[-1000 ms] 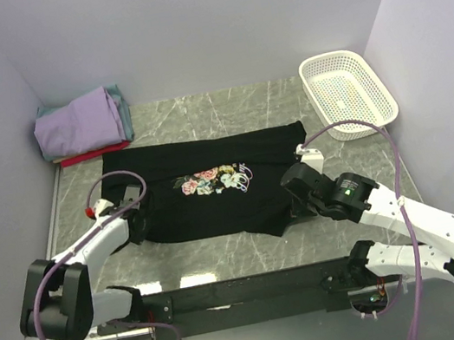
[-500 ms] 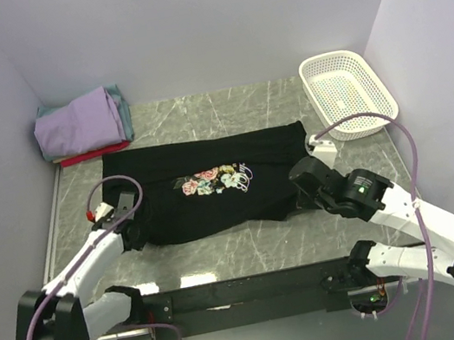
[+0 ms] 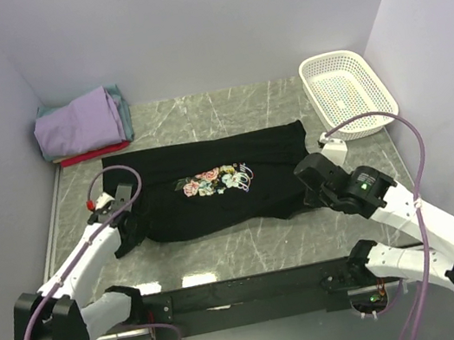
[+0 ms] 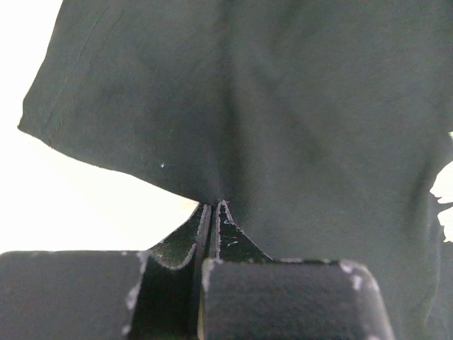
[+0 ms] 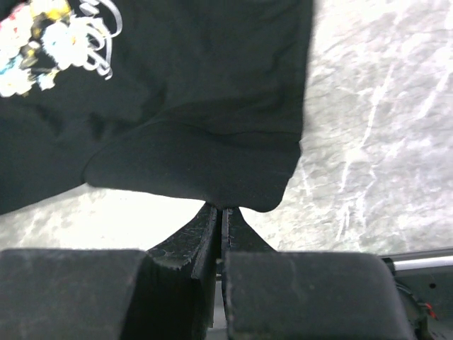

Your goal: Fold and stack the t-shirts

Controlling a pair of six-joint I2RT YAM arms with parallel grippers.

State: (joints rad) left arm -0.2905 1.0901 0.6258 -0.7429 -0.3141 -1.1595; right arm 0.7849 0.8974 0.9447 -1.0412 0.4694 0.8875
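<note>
Top external view: the black shirt (image 3: 213,192) lies flat on the table (image 3: 248,238), its long axis running left to right and the rose print face up near its middle. Both arms are on its near edge. The left gripper (image 4: 216,205) is closed, pinching the shirt's near-left hem. The left wrist view shows the cloth drawn into a small peak between the fingers. The right gripper (image 5: 221,207) is closed too, nipping the near-right corner, where the cloth lies doubled over.

So each arm has its own end, and the shirt stretches away from both toward the far wall. That's the relation that counts. My guess is the near edge goes up and over toward the far edge, folding along the long axis.

Room looks fair, with bare marble beyond the shirt's far edge. The stack of folded shirts (image 3: 83,125) sits just beyond the shirt's far-left corner; whether they touch, I can't tell. The basket (image 3: 346,94) stands off its far-right corner. The risk, I'd say, is an uneven lift skewing the fold.
</note>
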